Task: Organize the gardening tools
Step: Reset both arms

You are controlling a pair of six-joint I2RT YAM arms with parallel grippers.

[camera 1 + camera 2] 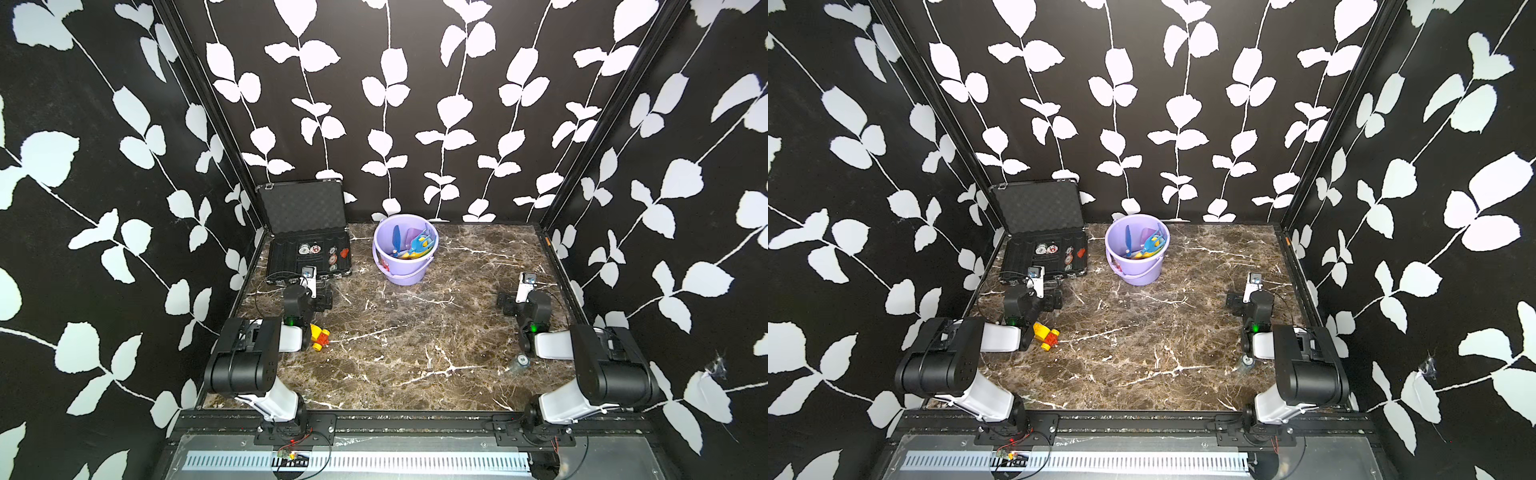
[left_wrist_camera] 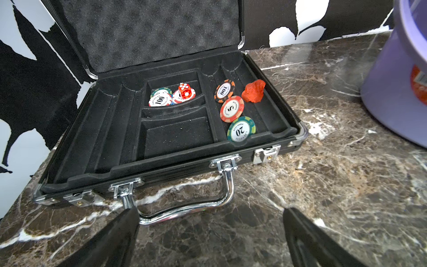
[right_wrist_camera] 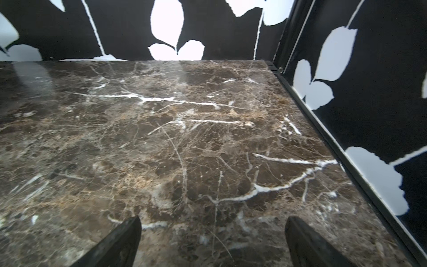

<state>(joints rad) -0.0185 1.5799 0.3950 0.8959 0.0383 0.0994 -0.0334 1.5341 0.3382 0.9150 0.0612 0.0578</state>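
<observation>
The gardening tools [image 1: 411, 246] [image 1: 1145, 246] stand bunched inside a lavender bucket [image 1: 404, 271] [image 1: 1138, 272] at the back middle of the marble table; blue, light blue, yellow and purple parts show above its rim. My left gripper [image 1: 323, 300] [image 2: 209, 215] hovers low at the left, in front of a black case, open and empty. My right gripper [image 1: 505, 303] [image 3: 213, 222] is low at the right over bare marble, open with nothing between its fingers. The wall of the bucket [image 2: 404, 81] shows in the left wrist view.
An open black case [image 1: 307, 266] [image 2: 175, 150] with poker chips and a red die sits at the back left, its chrome handle [image 2: 184, 212] near my left fingertips. A yellow-and-red toy vehicle [image 1: 319, 336] lies by the left arm. A small round item [image 1: 519, 363] lies by the right arm.
</observation>
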